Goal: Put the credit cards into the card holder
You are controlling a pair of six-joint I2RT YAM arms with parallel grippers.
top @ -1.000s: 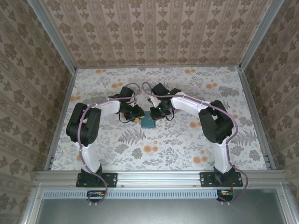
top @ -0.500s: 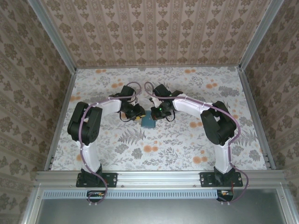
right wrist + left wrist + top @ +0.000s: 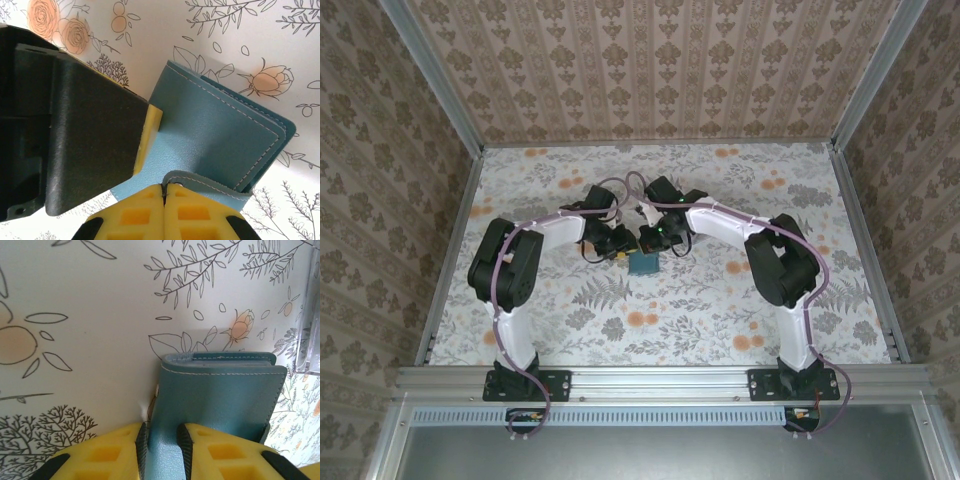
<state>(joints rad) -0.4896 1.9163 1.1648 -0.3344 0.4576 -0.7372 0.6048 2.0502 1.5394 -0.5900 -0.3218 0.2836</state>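
The card holder (image 3: 642, 263) sits at mid-counter (image 3: 720, 310), between the two wrists. The left gripper (image 3: 160, 450) pinches one edge of it between its yellow fingers, with teal material standing in the narrow gap. The right gripper (image 3: 163, 207) has its fingers pressed together on the thin curled edge of one leaf, which is lifted off the rest. In the right wrist view, the left gripper's black housing covers the holder's left portion. A clear plastic piece (image 3: 307, 315) stands near the holder's far corner; whether they touch cannot be determined.
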